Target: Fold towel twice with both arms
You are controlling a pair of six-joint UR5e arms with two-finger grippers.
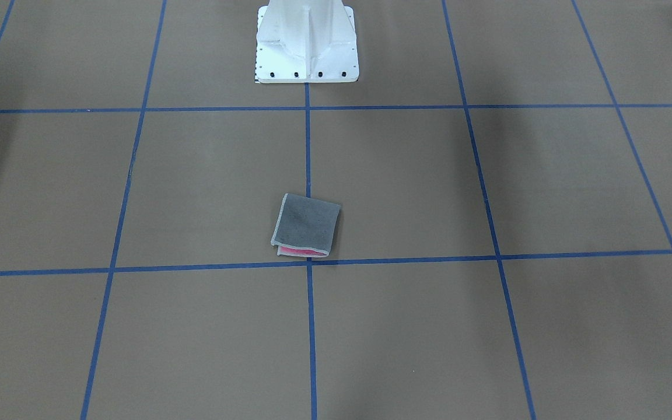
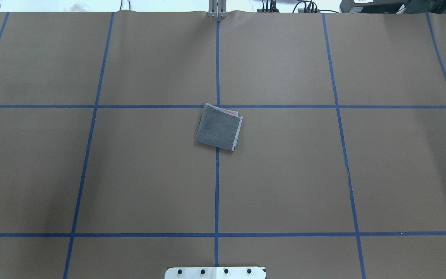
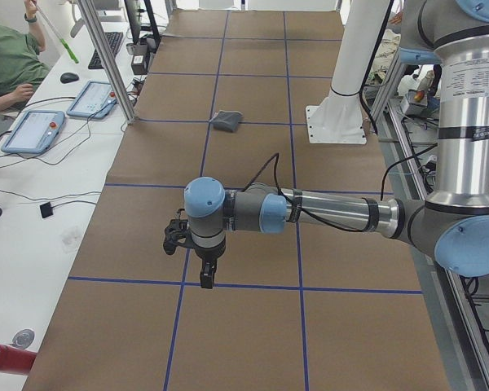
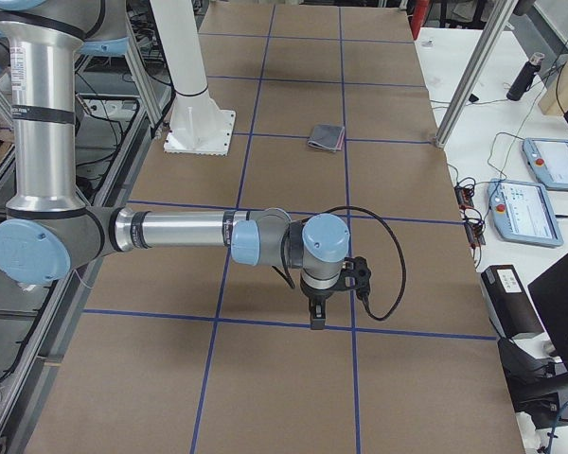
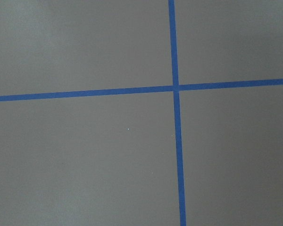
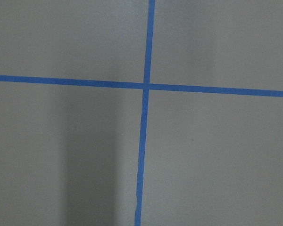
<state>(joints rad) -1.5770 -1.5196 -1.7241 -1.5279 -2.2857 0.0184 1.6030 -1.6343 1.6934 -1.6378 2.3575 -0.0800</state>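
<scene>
I see the towel [image 2: 219,127] lying folded into a small square, dark grey face up, with a pink sliver showing along its far edge. It sits mid-table [image 2: 285,174], across the central blue tape line [image 2: 216,186], just on the robot's side of a tape crossing. The left gripper [image 3: 205,279] and right gripper [image 4: 317,320] hang well apart from it, each pointing down above a tape crossing toward its own end. I cannot tell whether either is spread or pressed together. The white pedestal [image 1: 307,41] stands in line with the towel.
</scene>
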